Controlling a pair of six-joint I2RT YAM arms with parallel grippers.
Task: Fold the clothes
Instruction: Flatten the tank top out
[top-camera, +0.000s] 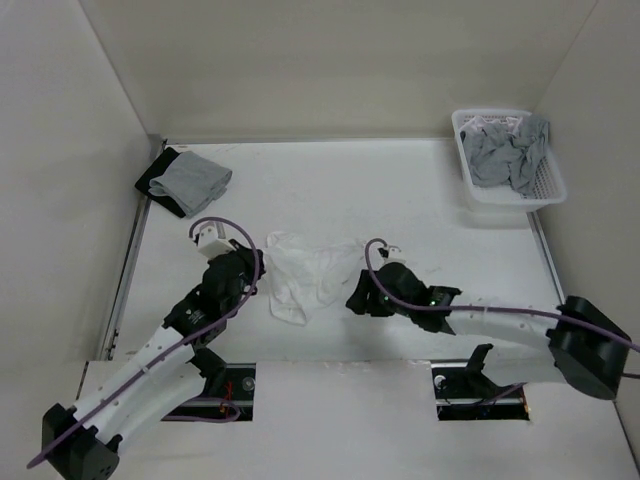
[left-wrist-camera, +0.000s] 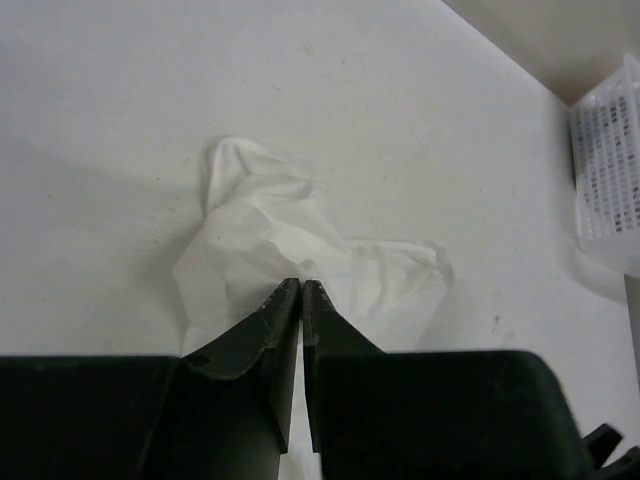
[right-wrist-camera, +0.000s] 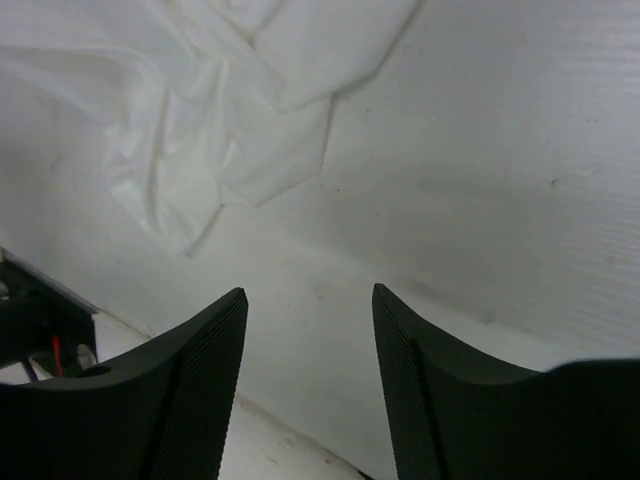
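My left gripper (left-wrist-camera: 301, 285) together, at left edge of white top (top-camera: 305, 270); my right gripper (right-wrist-camera: 309, 290) apart, empty, just right of it.

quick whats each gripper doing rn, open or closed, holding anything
Left gripper: shut, tips at the edge of the white top; cannot tell whether fabric is pinched.
Right gripper: open, holding nothing, just short of the top.

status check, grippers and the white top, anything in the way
Left gripper shut, seemingly pinching an edge of the white top. Right gripper open, empty, just short of it. Top crumpled, not yet folded. Nothing in the way.
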